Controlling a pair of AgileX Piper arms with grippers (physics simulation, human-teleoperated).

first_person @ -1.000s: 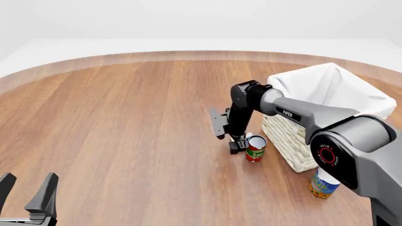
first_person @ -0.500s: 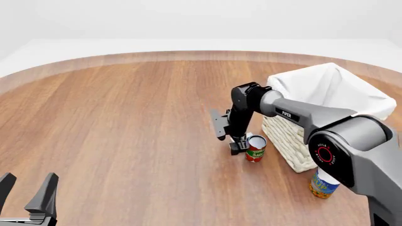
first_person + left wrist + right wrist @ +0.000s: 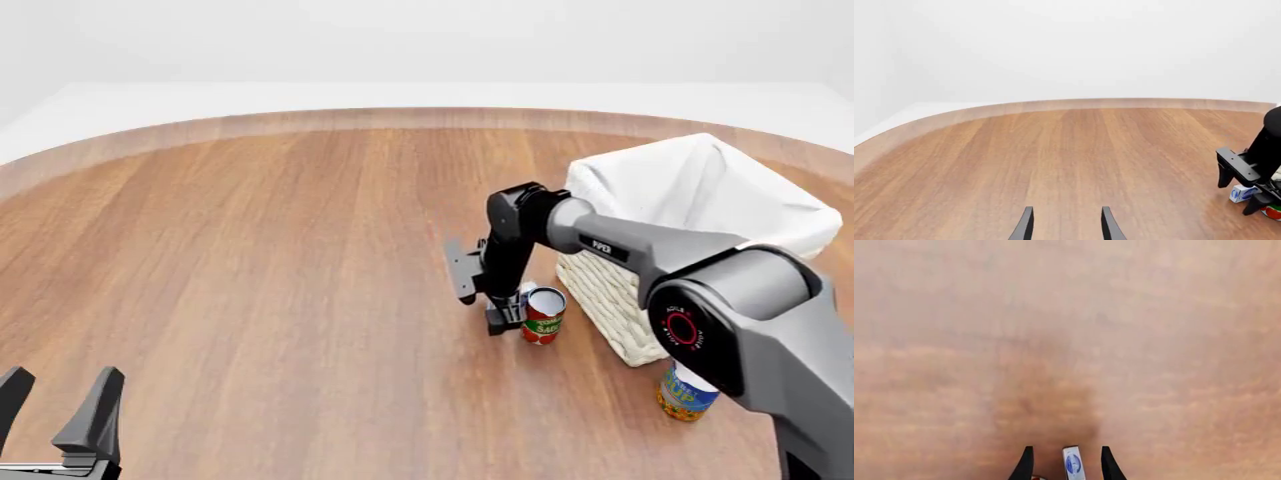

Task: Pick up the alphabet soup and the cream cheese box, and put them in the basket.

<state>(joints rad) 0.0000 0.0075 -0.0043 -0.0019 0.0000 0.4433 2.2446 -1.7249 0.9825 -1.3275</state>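
Note:
The cream cheese box (image 3: 1073, 465), small and blue-and-white, stands on the table between the fingers of my right gripper (image 3: 1066, 471). The gripper is open, with a gap on each side of the box. From the left wrist view the box (image 3: 1241, 193) shows between the same black fingers (image 3: 1225, 172). In the front view my right gripper (image 3: 483, 296) points down beside the basket (image 3: 607, 290), and the box is mostly hidden behind it. The alphabet soup (image 3: 687, 392) stands near the basket's front corner, under my right arm. My left gripper (image 3: 56, 418) is open and holds nothing at the front left.
A red-and-green can (image 3: 543, 315) stands right next to my right gripper, between it and the woven basket wall. The white cloth lining (image 3: 694, 190) rises above the basket rim. My right arm stretches over the alphabet soup.
My right arm's elbow has shifted a little left and lower, with the gripper staying around the box. The left arm has not moved.

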